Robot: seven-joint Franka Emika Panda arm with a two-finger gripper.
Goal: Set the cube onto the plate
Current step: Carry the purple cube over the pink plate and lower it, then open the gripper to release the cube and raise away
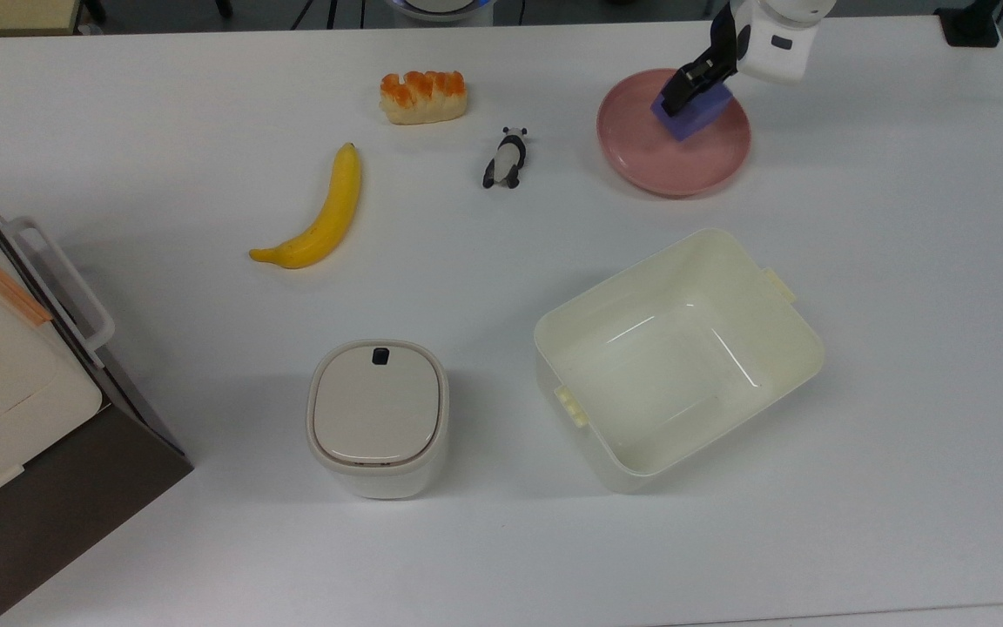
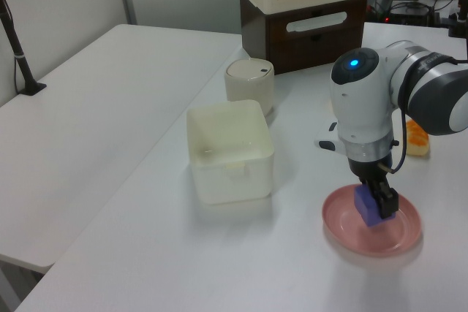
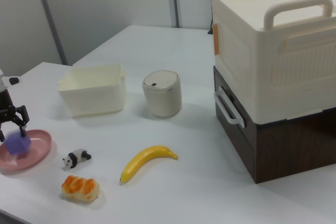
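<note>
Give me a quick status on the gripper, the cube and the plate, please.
Gripper opening around the cube. Cube over the plate, contact unclear. Nothing else on the plate; panda well aside.

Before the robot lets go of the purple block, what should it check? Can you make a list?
1. cube is over the plate, not the table: ok.
2. gripper grips the cube: no, it is already opening.
3. Cube's bottom touches the plate: cannot tell.
4. Plate has nothing else on it: ok.
5. toy panda sits well away from the plate: ok.
6. Cube sits clear of the plate's rim: ok.
</note>
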